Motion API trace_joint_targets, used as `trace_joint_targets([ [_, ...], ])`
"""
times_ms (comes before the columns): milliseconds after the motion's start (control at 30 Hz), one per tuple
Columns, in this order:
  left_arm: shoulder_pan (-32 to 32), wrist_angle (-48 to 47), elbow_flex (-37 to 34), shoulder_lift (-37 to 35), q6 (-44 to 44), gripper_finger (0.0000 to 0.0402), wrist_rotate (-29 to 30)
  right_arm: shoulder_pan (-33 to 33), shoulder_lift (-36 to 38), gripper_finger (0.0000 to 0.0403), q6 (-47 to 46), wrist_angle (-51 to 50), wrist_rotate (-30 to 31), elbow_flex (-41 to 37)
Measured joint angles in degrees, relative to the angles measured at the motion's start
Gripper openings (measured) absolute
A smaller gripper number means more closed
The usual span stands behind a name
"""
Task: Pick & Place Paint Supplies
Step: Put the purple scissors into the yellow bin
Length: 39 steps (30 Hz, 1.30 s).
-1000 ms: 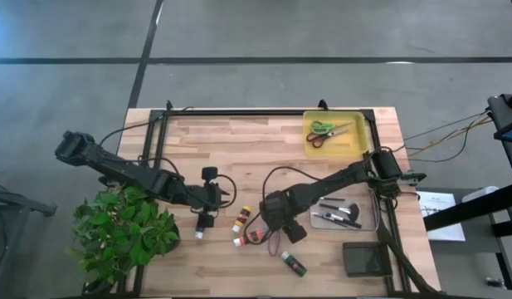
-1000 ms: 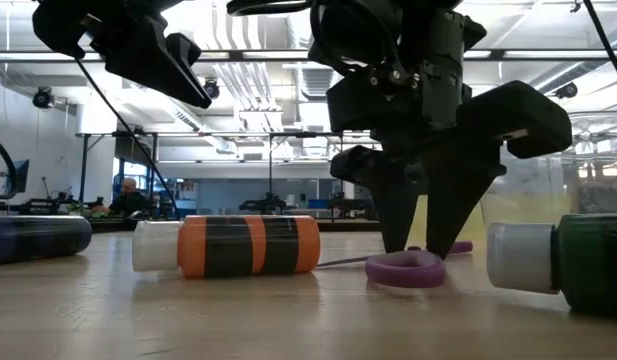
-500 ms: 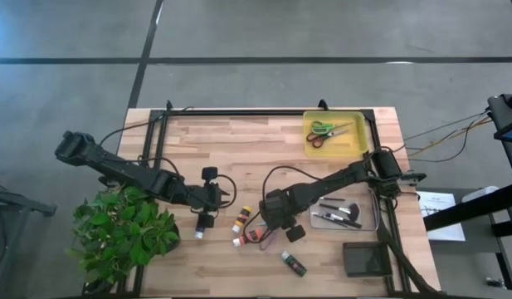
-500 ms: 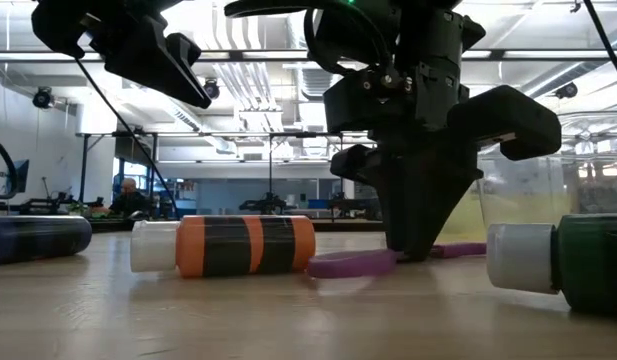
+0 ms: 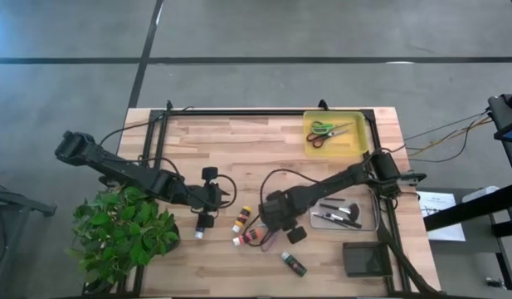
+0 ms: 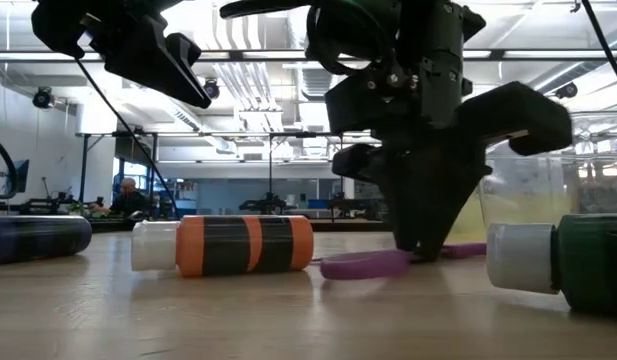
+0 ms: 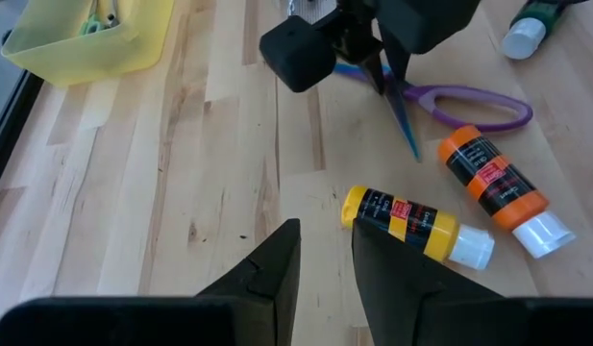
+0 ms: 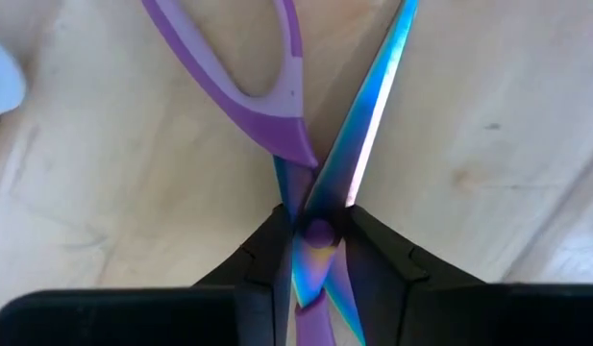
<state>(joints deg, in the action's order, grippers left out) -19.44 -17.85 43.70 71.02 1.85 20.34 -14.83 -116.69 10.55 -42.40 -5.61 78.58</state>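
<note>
While yellow tray (image 5: 361, 143) holds green scissors (image 5: 322, 128).

Right arm: reaching from the table's right edge toward the middle, wrist pointing down. Right gripper (image 8: 310, 252): fingers (image 8: 267, 252) pinching either side of the pivot of the purple scissors (image 8: 267, 86), tips at the tabletop.
Left arm: stretching in from the left, hovering above the table. Left gripper (image 7: 325, 258): fingers nearly together, apparently gripping nothing.
</note>
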Motion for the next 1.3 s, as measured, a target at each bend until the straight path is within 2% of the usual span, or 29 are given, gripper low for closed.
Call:
trace_joint_targets([
  [167, 0.0, -0.1, 0.0, 0.0, 0.0, 0.0104, 0.0, -1.4, -0.1, 0.0075, 0.2, -3.2, 0.0, 2.8],
  [467, 0.0, -0.2, 0.0, 0.0, 0.0, 0.0104, 0.0, -2.6, 1.5, 0.0076, 1.8, -8.5, 4.9, 8.3],
  [767, 0.0, -0.3, 0.0, 0.0, 0.0, 0.0104, 0.0, -1.2, 7.5, 0.0076, 6.1, -13.7, 15.2, 11.6],
  [1033, 0.0, -0.6, 0.0, 0.0, 0.0, 0.0104, -0.2, 6.1, 16.2, 0.0076, 8.3, -16.2, 19.7, 11.7],
  [1300, 0.0, -0.5, 0.0, 0.0, 0.1, 0.0104, -0.5, 18.3, 24.8, 0.0076, 11.0, -17.2, 20.8, 8.7],
])
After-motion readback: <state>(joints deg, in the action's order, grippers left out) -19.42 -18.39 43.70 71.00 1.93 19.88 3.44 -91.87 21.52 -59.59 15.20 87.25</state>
